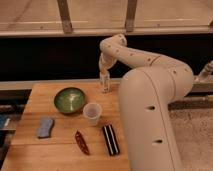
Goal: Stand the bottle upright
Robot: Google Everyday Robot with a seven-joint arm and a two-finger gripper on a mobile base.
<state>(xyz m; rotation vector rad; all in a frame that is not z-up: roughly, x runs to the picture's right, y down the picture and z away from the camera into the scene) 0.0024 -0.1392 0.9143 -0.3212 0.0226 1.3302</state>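
Note:
My gripper points down at the far edge of the wooden table, behind the cup and to the right of the bowl. A slim whitish upright shape sits at its tip, above the tabletop. It looks like the bottle, but I cannot separate it from the gripper. No bottle lies anywhere else on the table.
A green bowl stands at the back left. A translucent plastic cup stands in the middle. A black bar with white stripes, a red chili and a blue sponge lie near the front. My arm covers the table's right side.

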